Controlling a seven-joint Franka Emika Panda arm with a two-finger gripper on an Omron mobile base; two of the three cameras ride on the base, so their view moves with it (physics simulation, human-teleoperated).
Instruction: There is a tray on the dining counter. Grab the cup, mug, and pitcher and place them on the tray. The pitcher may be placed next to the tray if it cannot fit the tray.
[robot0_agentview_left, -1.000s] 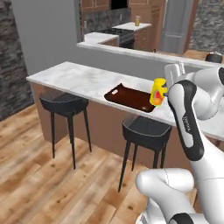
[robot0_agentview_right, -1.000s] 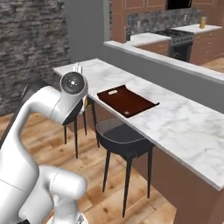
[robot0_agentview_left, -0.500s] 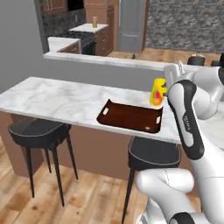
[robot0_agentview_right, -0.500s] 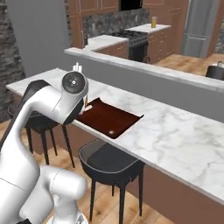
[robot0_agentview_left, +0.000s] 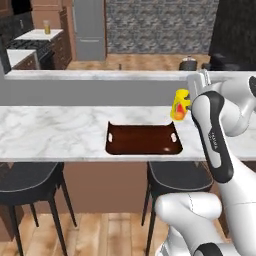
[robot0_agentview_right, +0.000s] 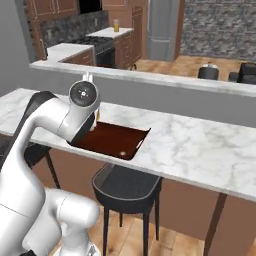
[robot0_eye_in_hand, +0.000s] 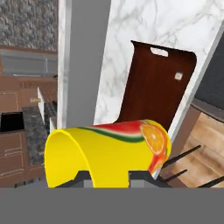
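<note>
A: How far along does this look?

B: Early, I'd judge. Going left to right in the left base view: the dining counter (robot0_agentview_left: 55, 131) is bare marble at its left stretch, then the tray (robot0_agentview_left: 143, 139) lies flat near the front edge of that surface with nothing on it. So no item has been delivered. The mug and the pitcher I cannot place from here; something small and yellowish stands on a far kitchen counter, too small to name.

A: And the cup?

B: The cup (robot0_agentview_left: 179, 105) is in the air, just right of the tray and above the surface, carried by the gripper (robot0_eye_in_hand: 109, 177). In the hand view the yellow tumbler lies across the fingertips with its fruit print showing and the tray beyond it.

A: Is the gripper closed on it?

B: Yes, pinching the cup, jaws well apart.

A: The arm?

B: Folded high, elbow bent, hand well above tray height beside the tray's right end. What is left: set the cup down, then fetch the other two.
</note>
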